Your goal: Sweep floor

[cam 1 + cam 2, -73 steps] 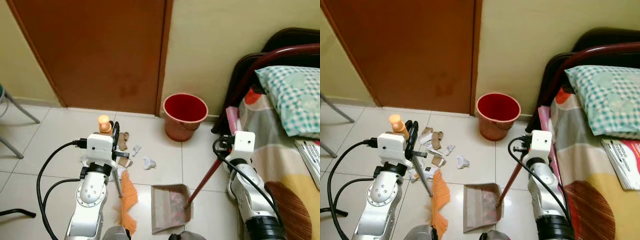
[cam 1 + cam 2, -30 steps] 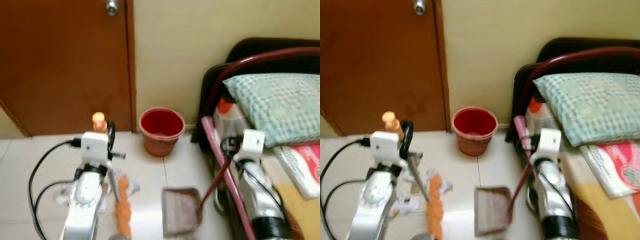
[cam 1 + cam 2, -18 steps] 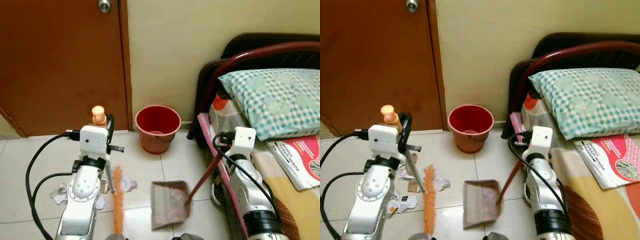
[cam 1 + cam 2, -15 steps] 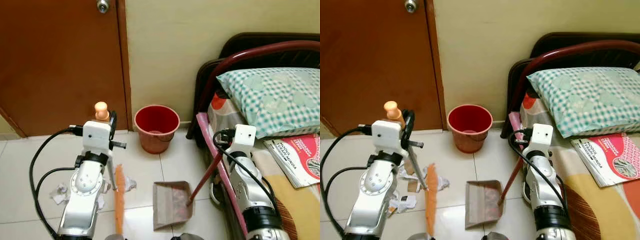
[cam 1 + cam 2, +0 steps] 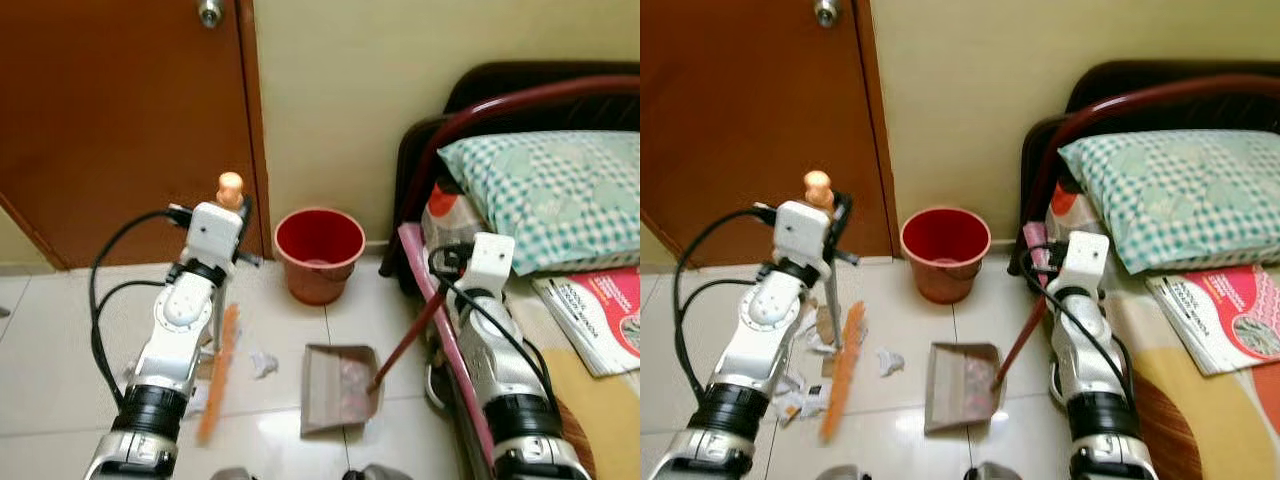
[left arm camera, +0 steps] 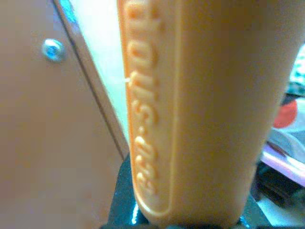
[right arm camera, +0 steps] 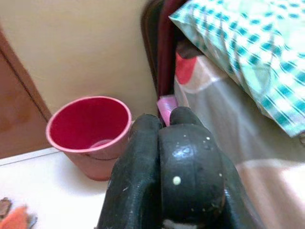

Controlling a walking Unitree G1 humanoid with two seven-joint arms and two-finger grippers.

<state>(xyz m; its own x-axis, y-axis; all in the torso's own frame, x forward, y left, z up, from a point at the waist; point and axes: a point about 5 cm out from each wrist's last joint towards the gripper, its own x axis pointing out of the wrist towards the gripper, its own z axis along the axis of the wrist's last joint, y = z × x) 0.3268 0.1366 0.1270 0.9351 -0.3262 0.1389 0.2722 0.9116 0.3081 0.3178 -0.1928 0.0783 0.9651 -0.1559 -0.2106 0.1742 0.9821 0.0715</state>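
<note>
Left gripper (image 5: 830,225), fingers clamped on the broom (image 5: 843,355), has swung it toward 9 o'clock; right gripper (image 5: 1060,265) grips dustpan (image 5: 962,385). Paper scraps (image 5: 886,360) remain unswept.

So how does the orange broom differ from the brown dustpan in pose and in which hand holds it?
The orange broom is held by the left hand and its bristle head leans on the tiles; the brown dustpan hangs on a red handle from the right hand and lies flat, with no debris inside. Both are on the floor before the red bucket.
</note>
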